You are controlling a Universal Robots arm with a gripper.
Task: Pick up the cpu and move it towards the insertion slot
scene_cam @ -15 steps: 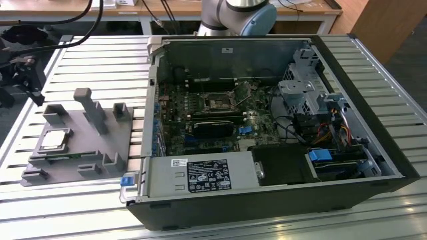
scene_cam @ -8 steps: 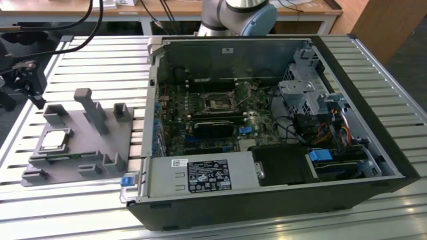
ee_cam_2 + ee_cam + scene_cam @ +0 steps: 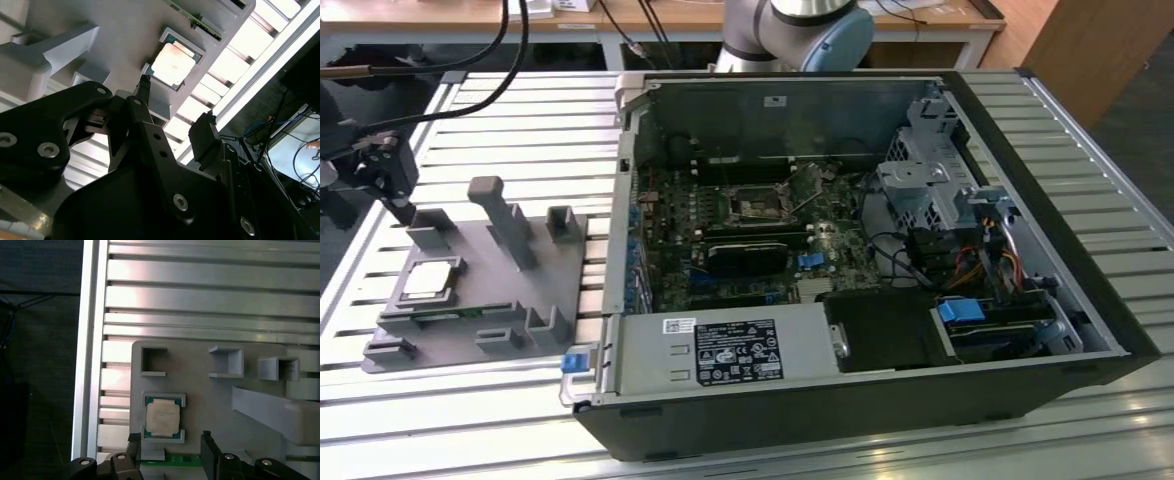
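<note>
**Early stage: pickup not yet made.**
The tool [image 3: 175,100] is hovering with fingers spread, close above the cpu [image 3: 162,418], which is lying ungrasped in a recess of the grey fixture [image 3: 480,285] on the counter [image 3: 454,420]. Grasp and transfer are pending, the insertion slot [image 3: 758,207] sitting well apart inside the open computer case [image 3: 854,400].

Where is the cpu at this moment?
The cpu lies in a recess of the grey fixture on the exterior view's left, outside the computer case. The open claw hangs close by, not gripping it.
</note>
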